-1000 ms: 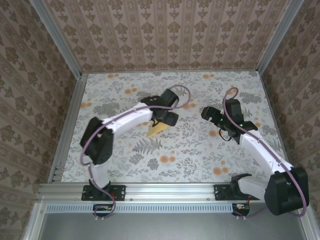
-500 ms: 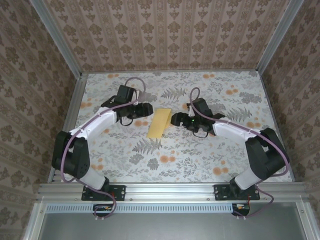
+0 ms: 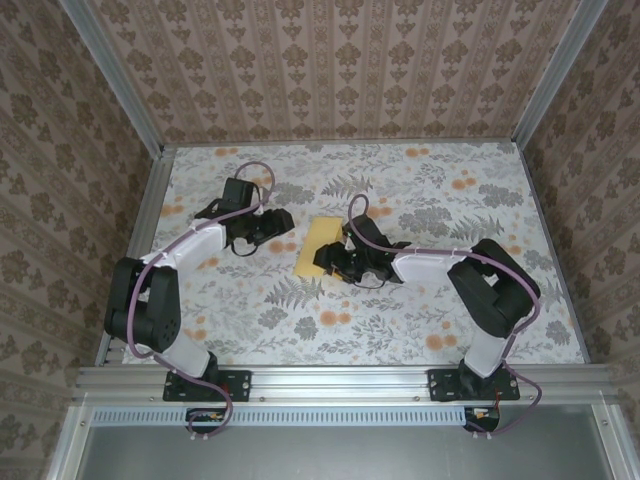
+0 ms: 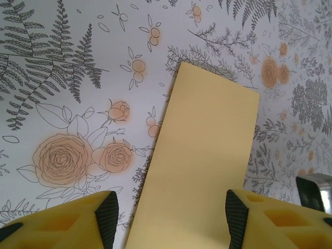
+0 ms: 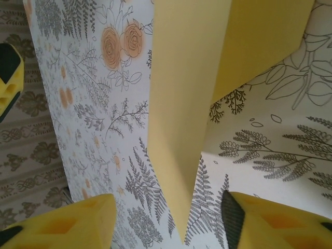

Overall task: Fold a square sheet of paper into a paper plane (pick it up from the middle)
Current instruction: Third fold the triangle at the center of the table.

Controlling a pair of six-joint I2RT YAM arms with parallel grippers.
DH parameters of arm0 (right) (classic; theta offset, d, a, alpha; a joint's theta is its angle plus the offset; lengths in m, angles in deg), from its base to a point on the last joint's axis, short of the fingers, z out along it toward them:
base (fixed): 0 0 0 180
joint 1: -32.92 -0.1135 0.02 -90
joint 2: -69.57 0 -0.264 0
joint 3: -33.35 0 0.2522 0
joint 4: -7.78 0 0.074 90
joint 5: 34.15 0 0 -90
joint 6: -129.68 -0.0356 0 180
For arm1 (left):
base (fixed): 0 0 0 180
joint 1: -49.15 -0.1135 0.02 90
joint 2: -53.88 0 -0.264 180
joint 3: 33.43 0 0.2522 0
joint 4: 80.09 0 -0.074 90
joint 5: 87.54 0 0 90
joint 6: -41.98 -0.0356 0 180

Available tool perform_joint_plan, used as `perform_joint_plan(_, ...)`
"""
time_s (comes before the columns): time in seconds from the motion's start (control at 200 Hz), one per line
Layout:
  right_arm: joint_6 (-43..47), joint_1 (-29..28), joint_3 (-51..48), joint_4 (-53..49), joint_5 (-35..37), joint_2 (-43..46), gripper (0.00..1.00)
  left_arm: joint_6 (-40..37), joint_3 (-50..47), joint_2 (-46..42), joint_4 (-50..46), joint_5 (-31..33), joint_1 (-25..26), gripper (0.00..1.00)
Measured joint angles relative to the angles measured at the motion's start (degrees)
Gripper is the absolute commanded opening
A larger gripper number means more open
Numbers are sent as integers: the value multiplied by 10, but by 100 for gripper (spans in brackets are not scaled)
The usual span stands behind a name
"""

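Flanking the folded square sheet of paper, left claw and right claw stand spread.

A lab test booth (staged homelike): aluminium frame, wallpapered walls, floral cloth.

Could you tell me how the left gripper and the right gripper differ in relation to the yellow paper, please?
The left gripper stands clear of the paper, on its left; the right gripper sits at its right edge. Before the left gripper the paper lies flat; at the right gripper a flap stands up. Both are open, facing the paper.
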Motion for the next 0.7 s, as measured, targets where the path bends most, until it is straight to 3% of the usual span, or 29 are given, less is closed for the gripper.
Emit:
perform_joint_plan(0.125, -21, 0, 0, 21, -5, -19, 24, 2, -5, 0, 5, -5, 0, 54)
perform_joint_plan(0.245, -26, 1, -2, 19, -7, -20, 9, 4, -7, 3, 19, -20, 0, 48)
perform_joint_plan(0.42, 19, 16, -1, -50, -27, -6, 5, 4, -4, 38, 49, -49, 9, 42)
perform_joint_plan(0.7, 143, 72, 20, -203, -82, 17, 5, 3, 65, 144, 76, -86, 64, 36)
